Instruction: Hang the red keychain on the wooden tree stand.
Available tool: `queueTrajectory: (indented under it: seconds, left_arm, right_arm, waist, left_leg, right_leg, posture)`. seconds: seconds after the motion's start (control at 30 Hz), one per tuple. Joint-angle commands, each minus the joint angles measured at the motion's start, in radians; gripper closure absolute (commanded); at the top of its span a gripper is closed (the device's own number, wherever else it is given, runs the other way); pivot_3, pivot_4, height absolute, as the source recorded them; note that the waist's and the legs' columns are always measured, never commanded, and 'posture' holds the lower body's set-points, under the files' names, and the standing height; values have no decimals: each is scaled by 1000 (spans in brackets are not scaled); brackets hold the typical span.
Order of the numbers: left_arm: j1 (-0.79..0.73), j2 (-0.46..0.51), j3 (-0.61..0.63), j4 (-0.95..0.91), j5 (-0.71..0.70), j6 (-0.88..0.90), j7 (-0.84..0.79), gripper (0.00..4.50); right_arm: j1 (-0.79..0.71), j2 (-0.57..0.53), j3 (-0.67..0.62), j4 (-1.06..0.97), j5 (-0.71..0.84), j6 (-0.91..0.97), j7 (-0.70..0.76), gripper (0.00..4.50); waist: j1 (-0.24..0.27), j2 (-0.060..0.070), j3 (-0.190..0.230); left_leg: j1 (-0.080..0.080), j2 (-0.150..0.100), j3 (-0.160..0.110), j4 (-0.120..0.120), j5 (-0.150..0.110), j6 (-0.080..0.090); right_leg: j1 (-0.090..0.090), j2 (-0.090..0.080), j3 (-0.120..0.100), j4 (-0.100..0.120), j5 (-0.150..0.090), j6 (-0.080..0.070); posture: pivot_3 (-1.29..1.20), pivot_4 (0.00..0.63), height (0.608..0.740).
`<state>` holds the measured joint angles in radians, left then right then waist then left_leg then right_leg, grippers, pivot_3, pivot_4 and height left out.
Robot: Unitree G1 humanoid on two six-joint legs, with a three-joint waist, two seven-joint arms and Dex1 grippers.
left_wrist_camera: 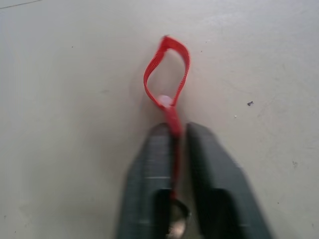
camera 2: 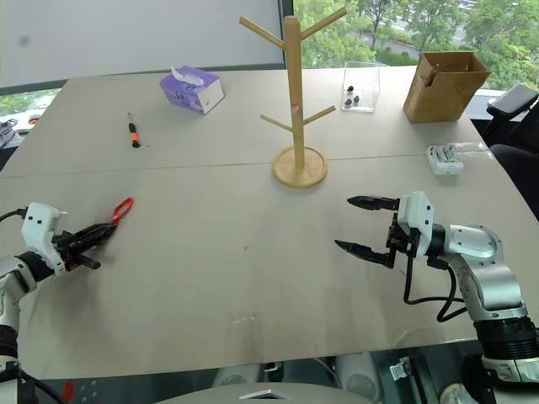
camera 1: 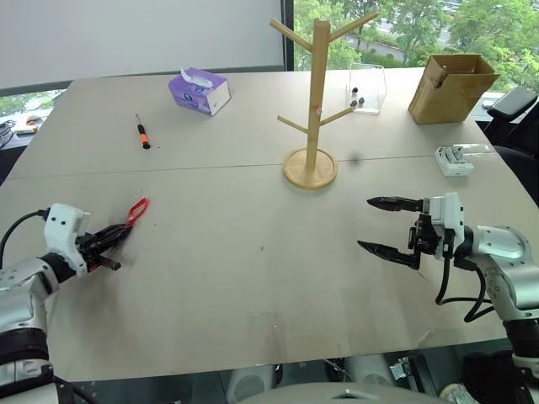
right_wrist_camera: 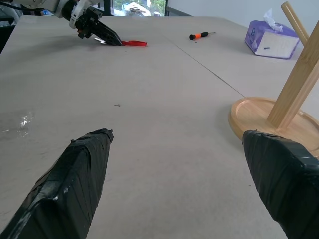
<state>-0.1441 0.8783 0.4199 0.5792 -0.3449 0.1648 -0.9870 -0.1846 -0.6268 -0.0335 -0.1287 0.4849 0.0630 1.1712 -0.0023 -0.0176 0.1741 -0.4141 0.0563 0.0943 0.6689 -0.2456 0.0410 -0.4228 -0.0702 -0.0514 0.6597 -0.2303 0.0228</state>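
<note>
Pinched between my left gripper (left_wrist_camera: pixel 177 144) fingers, the red keychain (left_wrist_camera: pixel 167 69) is held only by its thin strap; lifting carelessly could slip it; my right gripper (camera 1: pixel 389 225) stands spread

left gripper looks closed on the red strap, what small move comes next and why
Probably a short lift straight up. The left gripper is shut on the red keychain, whose loop sticks out past the fingertips and seems to lie on the table. The wooden tree stand stands well away across the table, so raising the loop clear before carrying it over seems sensible. The right gripper hangs open, empty.
</note>
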Motion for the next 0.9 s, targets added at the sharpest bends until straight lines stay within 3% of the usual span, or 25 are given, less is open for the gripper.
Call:
queueTrajectory:
  seconds: [0.03, 0.27, 0.5, 0.7, 0.9]
  left_arm:
    - [27, -10, -29, -4, 13, 33, -3, 4457]
    - [43, -60, -9, -134, -6, 5, 67, 4457]
    - [88, -274, 23, -660, -72, 6, 311, 4457]
    - [157, -496, -149, -1048, 32, -80, 500, 4457]
    - [157, -618, -294, -1161, 121, -108, 607, 4457]
  right_arm:
    - [-17, -5, -26, -9, 15, -3, -3, 0]
    - [-32, -14, -47, -7, 36, 22, -12, 0]
    - [-154, -71, -141, 33, 107, 118, -37, 0]
    - [-290, -140, -185, 114, 153, 211, -7, 0]
    - [-418, -203, -203, 196, 199, 302, 48, 0]
  waist:
    - [0, 0, 0]
    - [2, 0, 0]
    - [16, -6, 1]
    - [15, -5, 1]
    - [15, -5, 0]
  left_leg:
    - [0, 0, 0, 0, 0, 0]
    - [0, 0, 0, 0, 0, 0]
    - [-2, 0, -2, 2, 0, 0]
    - [-1, -1, -1, 1, 0, 0]
    - [0, -1, -1, 1, 0, 0]
  right_leg:
    - [0, 0, 0, 0, 0, 0]
    - [0, 0, 0, 0, 0, 0]
    - [0, -1, -1, 0, 1, 0]
    - [1, 0, 1, -1, 1, 0]
    - [1, 4, 3, 0, 1, 0]
  posture:
    - [0, 150, 740]
    - [0, 150, 740]
    - [0, 150, 740]
    - [0, 150, 740]
    - [0, 150, 740]
